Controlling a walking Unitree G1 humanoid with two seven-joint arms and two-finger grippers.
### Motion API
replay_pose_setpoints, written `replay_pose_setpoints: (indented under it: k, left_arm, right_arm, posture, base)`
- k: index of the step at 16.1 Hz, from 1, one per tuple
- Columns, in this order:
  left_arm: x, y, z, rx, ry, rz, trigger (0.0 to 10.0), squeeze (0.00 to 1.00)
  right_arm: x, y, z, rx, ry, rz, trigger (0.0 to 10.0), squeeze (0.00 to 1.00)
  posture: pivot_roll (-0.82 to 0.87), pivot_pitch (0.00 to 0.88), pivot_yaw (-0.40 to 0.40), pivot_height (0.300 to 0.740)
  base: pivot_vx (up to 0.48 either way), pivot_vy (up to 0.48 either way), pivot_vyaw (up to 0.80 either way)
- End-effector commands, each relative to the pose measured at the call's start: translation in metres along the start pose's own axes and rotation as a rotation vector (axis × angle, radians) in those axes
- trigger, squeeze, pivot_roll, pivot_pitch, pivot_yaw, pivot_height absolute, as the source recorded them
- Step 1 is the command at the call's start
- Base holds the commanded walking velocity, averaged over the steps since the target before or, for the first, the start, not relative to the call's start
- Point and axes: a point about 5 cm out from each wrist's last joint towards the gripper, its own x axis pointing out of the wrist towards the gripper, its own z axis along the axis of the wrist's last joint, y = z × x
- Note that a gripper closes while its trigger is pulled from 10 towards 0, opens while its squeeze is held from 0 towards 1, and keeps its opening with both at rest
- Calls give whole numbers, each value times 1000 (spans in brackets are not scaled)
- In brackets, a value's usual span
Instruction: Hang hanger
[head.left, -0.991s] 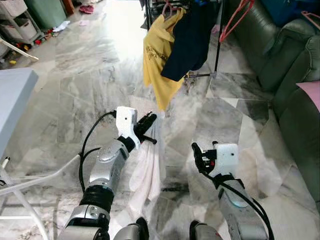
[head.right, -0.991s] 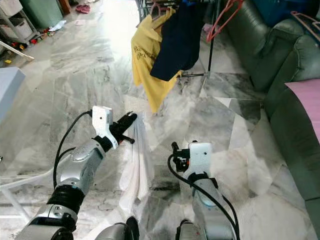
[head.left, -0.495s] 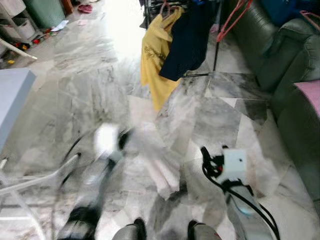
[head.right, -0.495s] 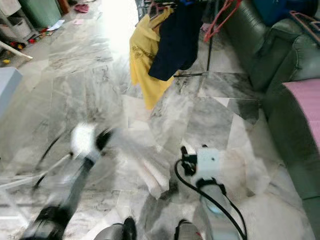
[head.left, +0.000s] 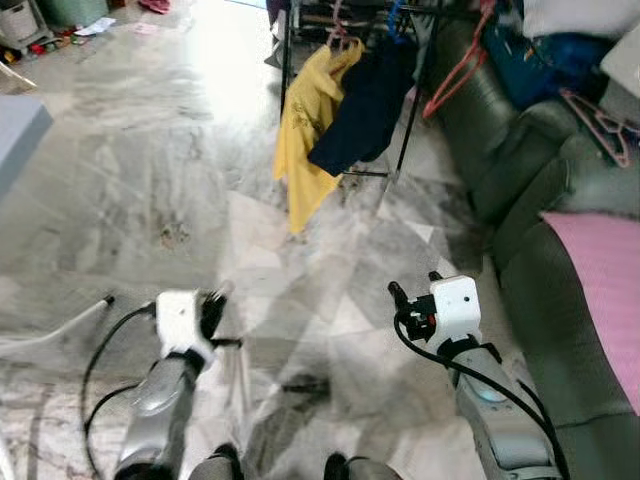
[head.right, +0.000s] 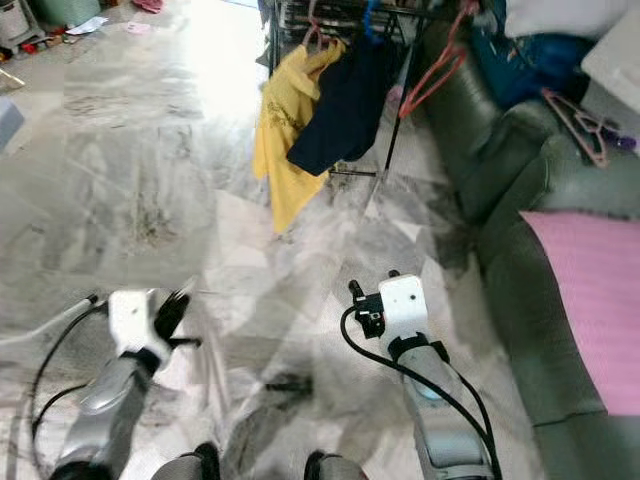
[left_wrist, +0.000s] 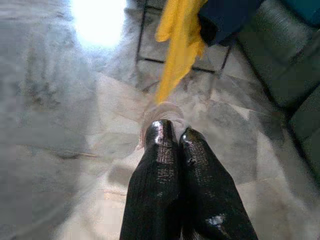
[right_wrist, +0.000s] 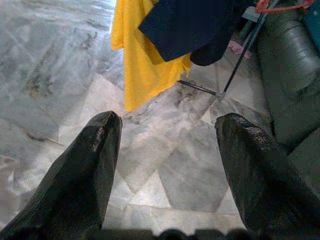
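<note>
You are looking down over a grey marble floor (head.left: 150, 170) that is taking up most of the frame, glare washing out its upper centre. A dark green sofa (head.left: 520, 200) is running down the right edge, with a pink cushion (head.left: 600, 280) lying on it at the right and blue and white bundles piled at the upper right. At the top centre a black clothes rack (head.left: 405, 120) is standing, and a yellow shirt (head.left: 305, 130) and a navy garment (head.left: 365, 100) are hanging from it side by side; the yellow shirt is carrying dark print on its chest, too small to read. A red hanger (head.left: 455, 65) is dangling from the rack's right end, and a pink hanger (head.left: 595, 115) is lying on the sofa back at the far right.

Your left gripper (head.left: 215, 300) is reaching forward in the lower left of the frame, its fingers (left_wrist: 165, 165) clenched together on a pale, whitish item (left_wrist: 162, 112) peeking out just past the fingertips; what it is cannot be told, though a blurred white cloth (head.left: 235, 365) is trailing below the gripper. Your right gripper (head.left: 410, 295) is hovering at the lower right of centre, its fingers (right_wrist: 95, 165) spread wide apart and holding nothing, pointing toward the rack.
</note>
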Motion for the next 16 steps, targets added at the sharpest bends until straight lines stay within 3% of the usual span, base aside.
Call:
replay_pose_setpoints:
  k: [1,3,5,7,8,9,12,16]
  left_arm:
    - [-3,-7,0,18,9,-51,10000,0]
    - [-10,-12,-4,55,18,-83,10000,0]
    - [-12,-24,1,65,-24,-134,10000,0]
    - [-4,-30,7,45,-50,-147,10000,0]
    - [6,-35,11,-36,-55,-132,10000,0]
    - [10,-46,16,-43,-63,-193,10000,0]
    - [13,-55,12,-47,-24,-275,10000,0]
    - [16,-55,8,-71,-14,-283,10000,0]
  right_arm:
    - [-4,-4,-8,10,34,-22,10000,0]
    - [-8,-6,-11,15,30,-58,10000,0]
    - [-22,-15,-7,63,-31,-180,10000,0]
    - [-34,-25,-10,80,-39,-256,10000,0]
    - [-41,-32,-16,90,-18,-312,10000,0]
    - [-43,-30,-12,92,-24,-315,10000,0]
    - [-41,-26,-10,64,-26,-314,10000,0]
    - [-33,-16,-6,70,-35,-281,10000,0]
  posture:
    - [-61,115,-122,740]
    - [-82,116,-86,740]
    - [-135,121,-24,740]
    - [-167,128,1,740]
    - [-188,128,1,740]
    - [-218,142,15,740]
    - [-248,166,37,740]
    - [-239,144,16,740]
  base:
    - [0,0,0]
    - [0,0,0]
    - [0,0,0]
    - [0,0,0]
    - [0,0,0]
    - [0,0,0]
    - [80,0,-160]
    - [272,0,0]
